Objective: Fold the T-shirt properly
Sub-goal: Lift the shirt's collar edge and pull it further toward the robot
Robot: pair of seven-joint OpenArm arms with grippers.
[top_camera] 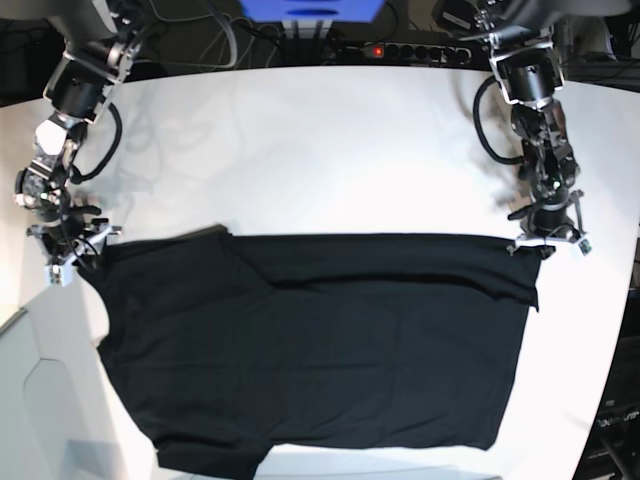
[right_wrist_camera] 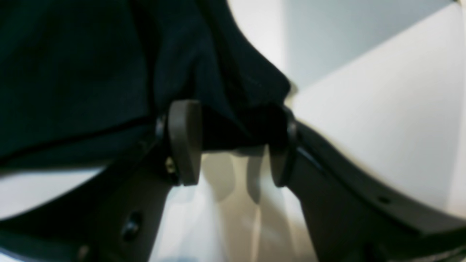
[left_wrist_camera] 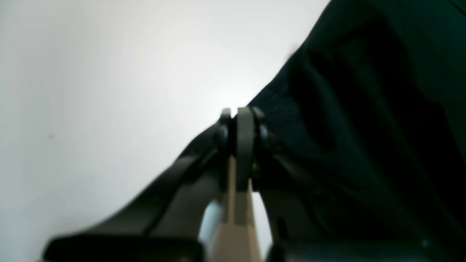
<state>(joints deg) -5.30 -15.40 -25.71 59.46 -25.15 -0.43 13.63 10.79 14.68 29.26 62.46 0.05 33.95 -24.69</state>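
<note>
One black T-shirt [top_camera: 320, 345] lies spread over the white table [top_camera: 330, 150], filling the near half of it. Its far edge runs as a nearly straight line across the table, and its near edge reaches the table's front rim. One short sleeve shows at the shirt's near corner, on the base view's left.

At the shirt's far corner on the base view's left sits the right gripper [top_camera: 72, 252]. In the right wrist view its jaws stand moderately apart, and a bunched fold of the T-shirt [right_wrist_camera: 109, 65] fills the gap between the right gripper [right_wrist_camera: 233, 142] fingers; whether the pads [right_wrist_camera: 185, 142] actually press the cloth cannot be told.

At the shirt's opposite far corner is the left gripper [top_camera: 548, 240]. In the left wrist view the left gripper [left_wrist_camera: 242, 127] has its jaws brought narrowly together, and the dark T-shirt [left_wrist_camera: 364, 127] cloth rises from beside the fingertips toward that view's upper right. The blur hides whether cloth is pinched between them.

Beyond the table's right edge, at the base view's lower right, a power strip [top_camera: 420, 50] and cables [top_camera: 230, 40] lie in shadow.
</note>
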